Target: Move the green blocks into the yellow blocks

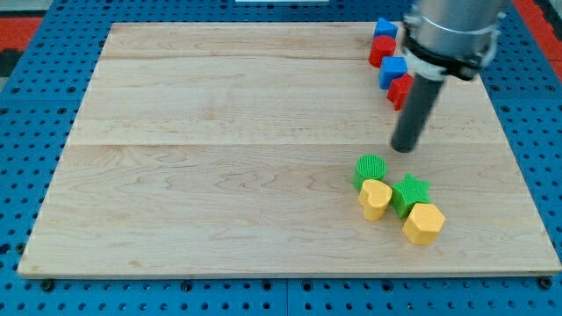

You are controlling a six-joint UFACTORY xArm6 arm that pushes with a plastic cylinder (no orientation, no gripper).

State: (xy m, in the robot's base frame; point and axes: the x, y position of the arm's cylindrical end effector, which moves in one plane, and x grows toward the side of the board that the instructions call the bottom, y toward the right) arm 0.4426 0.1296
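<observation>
Green blocks (371,168) (410,191) touch the yellow blocks (376,198) (424,223), just below my tip (404,148), which touches nothing.

Pale wooden board (219,158) with visible grain, matt; perforated blue base (26,132); ribbed green cylinder (371,168).

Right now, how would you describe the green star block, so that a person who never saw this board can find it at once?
Look at the wooden board, toward the view's bottom right, where four blocks cluster below my tip. The green star block sits between the yellow heart-like block and the yellow hexagon block. Unlike the round green block beside it, it has pointed arms.
</observation>
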